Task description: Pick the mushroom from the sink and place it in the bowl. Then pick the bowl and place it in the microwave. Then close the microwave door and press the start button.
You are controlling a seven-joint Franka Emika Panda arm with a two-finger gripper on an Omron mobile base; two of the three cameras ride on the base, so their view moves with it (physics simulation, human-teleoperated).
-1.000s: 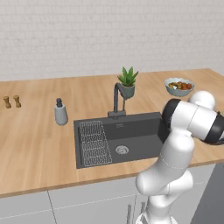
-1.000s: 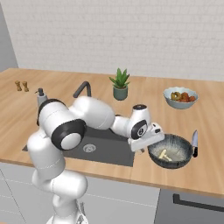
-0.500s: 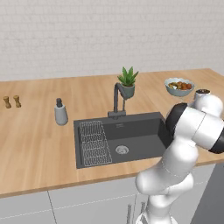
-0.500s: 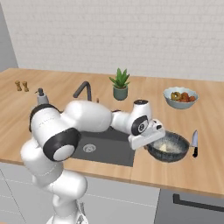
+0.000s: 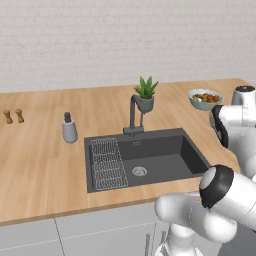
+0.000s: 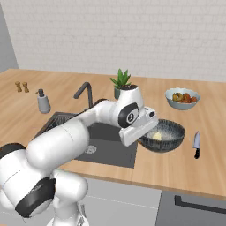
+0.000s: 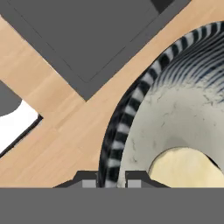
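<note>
Bowl gripped, mushroom already inside.
The gripper (image 7: 104, 183) pinches the bowl's (image 6: 172, 134) near rim beside the sink (image 5: 165, 155), mushroom (image 6: 156, 136) within; next, I'd judge, a level carry toward the microwave.

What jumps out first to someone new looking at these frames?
The big white arm sweeping over the sink to the dark ribbed bowl held above the counter right of it. The pincer is clamped on the bowl's near rim, one fingertip on each side of the wall in the hand view. The pale mushroom already lies inside the bowl, and a small knife rests just to the bowl's right.
</note>
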